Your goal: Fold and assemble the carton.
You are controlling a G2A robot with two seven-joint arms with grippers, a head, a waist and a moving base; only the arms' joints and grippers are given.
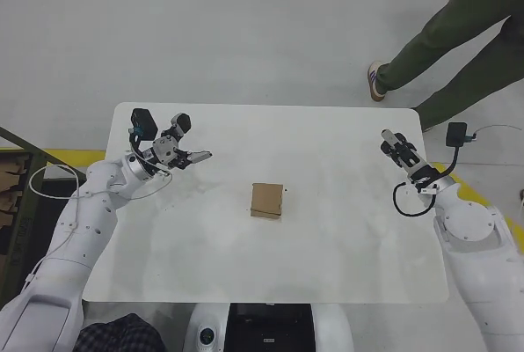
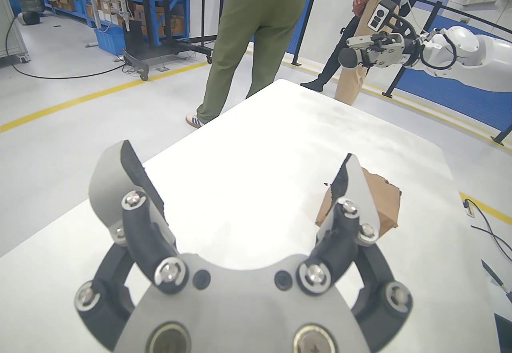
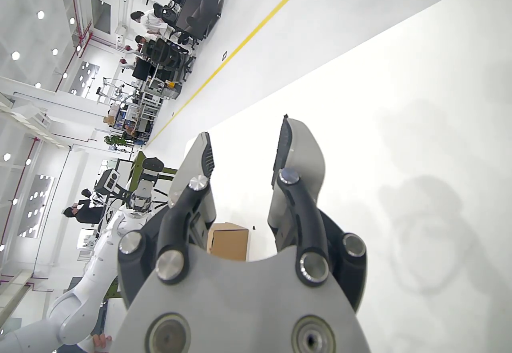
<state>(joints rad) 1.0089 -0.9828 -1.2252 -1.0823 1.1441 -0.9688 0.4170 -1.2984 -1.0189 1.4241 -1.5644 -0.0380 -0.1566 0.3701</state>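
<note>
A small brown carton (image 1: 267, 201) stands closed up as a box near the middle of the white table (image 1: 332, 255). My left gripper (image 1: 194, 158) hovers over the table's far left part, open and empty, well clear of the carton. In the left wrist view the carton (image 2: 382, 202) sits beyond one finger of the wide-open left gripper (image 2: 240, 160). My right gripper (image 1: 392, 141) is over the far right part of the table, open with nothing in it. The right wrist view has the carton (image 3: 228, 240) far off behind the right gripper (image 3: 246, 138).
A person in green trousers (image 1: 447, 53) stands just beyond the table's far right corner. A black cable (image 1: 460, 145) runs by the right arm. Cardboard stacks (image 1: 3, 172) sit off the table's left side. Bare tabletop lies all around the carton.
</note>
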